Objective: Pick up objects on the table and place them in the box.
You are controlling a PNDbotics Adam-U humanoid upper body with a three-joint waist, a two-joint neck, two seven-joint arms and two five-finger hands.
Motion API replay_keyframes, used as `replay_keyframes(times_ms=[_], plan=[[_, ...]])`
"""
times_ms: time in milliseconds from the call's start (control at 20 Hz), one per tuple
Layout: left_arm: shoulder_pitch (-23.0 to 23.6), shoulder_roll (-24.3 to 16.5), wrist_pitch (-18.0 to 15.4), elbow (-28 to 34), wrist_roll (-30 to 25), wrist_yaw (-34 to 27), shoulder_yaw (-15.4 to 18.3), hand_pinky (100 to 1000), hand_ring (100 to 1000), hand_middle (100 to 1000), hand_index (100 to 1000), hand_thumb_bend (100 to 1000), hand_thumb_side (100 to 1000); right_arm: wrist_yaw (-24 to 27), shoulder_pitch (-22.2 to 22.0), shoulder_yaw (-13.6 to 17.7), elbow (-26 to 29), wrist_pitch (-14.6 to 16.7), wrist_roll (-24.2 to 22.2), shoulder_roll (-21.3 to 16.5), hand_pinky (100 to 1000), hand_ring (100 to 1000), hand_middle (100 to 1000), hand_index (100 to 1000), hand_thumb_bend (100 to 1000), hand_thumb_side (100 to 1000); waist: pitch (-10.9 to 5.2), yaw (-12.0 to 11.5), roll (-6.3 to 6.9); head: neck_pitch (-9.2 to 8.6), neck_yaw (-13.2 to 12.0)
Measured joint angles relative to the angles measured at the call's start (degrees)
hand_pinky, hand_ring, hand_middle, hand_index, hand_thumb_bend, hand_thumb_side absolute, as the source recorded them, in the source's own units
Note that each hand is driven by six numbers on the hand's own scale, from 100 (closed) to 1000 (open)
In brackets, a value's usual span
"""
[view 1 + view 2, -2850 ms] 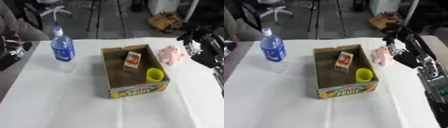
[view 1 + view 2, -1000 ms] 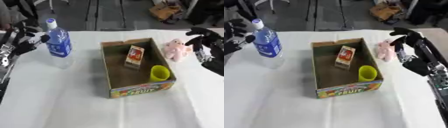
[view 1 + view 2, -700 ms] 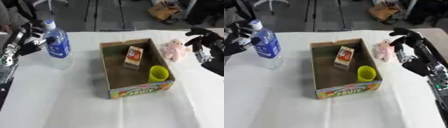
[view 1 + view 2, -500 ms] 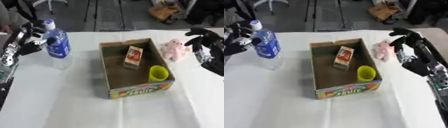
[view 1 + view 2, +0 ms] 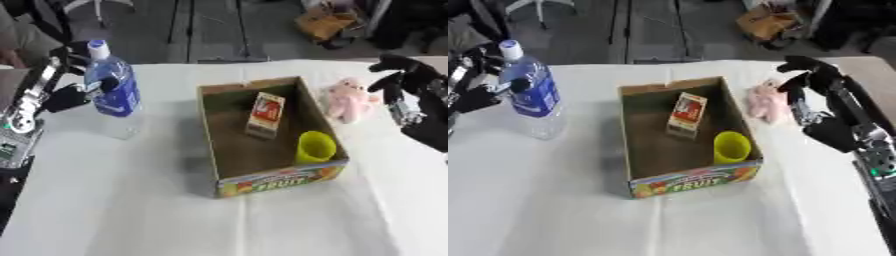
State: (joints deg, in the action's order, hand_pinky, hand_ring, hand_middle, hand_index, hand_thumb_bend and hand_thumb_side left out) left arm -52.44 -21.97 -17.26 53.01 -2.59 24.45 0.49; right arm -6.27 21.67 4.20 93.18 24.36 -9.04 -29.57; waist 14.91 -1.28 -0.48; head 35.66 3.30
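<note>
A cardboard fruit box (image 5: 276,181) stands mid-table, holding a red and white carton (image 5: 266,113) and a yellow cup (image 5: 315,147). A water bottle (image 5: 113,90) with a blue label and white cap stands upright to its left. My left hand (image 5: 72,94) is right beside the bottle on its left, fingers curved partly around it but not closed. A pink plush toy (image 5: 348,100) lies just right of the box. My right hand (image 5: 811,80) hovers open beside the plush, fingers spread above it.
A white cloth covers the table (image 5: 131,200). Beyond the far edge are a chair (image 5: 96,5), stand legs and a cardboard carton (image 5: 324,22) on the floor. Bare cloth lies in front of the box.
My left hand has come in from the left edge up to the bottle's side. My right hand has stayed beside the plush toy. The camera has shifted a little.
</note>
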Motion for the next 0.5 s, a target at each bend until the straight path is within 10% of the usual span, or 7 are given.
replay_keyframes(times_ms=[500], plan=[[0.0, 1.0, 0.0, -0.5, -0.9, 3.5, -1.1, 729, 711, 731, 901, 951, 599, 0.0, 0.0, 0.0, 0.0, 0.1, -0.2, 0.0, 718, 645, 781, 928, 100, 538, 0.01, 0.1, -0.01, -0.26, 0.0]])
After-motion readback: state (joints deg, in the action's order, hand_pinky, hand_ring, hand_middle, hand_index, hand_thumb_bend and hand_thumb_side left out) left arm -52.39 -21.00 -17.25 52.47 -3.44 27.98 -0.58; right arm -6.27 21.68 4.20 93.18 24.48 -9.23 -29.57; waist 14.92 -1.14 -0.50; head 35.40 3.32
